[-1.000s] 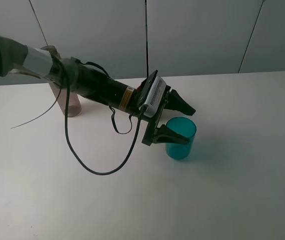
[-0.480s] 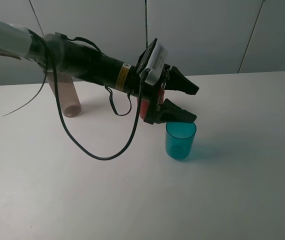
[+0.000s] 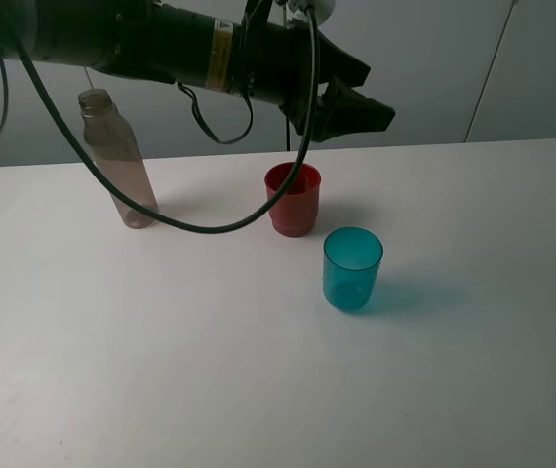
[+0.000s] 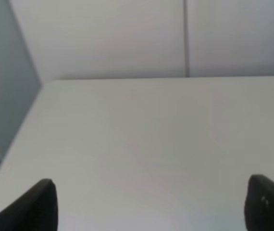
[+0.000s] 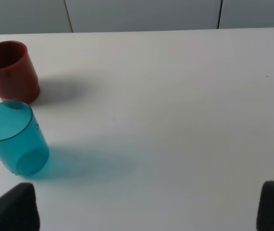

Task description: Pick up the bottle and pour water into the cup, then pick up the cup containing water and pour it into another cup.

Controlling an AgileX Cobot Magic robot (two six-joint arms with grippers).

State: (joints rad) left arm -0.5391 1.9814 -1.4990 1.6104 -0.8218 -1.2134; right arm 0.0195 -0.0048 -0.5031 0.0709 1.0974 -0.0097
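Bottle (image 3: 119,161) stands untouched well to the left of my raised left pincer (image 3: 356,90), fingers apart and empty above red cup (image 3: 292,198), teal cup (image 3: 352,268) nearer.

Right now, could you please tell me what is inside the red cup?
The red cup looks empty as far as its red inner wall shows; its bottom is hidden from both views, so a little water cannot be ruled out.

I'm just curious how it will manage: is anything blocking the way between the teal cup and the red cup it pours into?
Nothing visible does. The teal cup and red cup stand upright side by side on bare white table, apart, with a clear gap between them.
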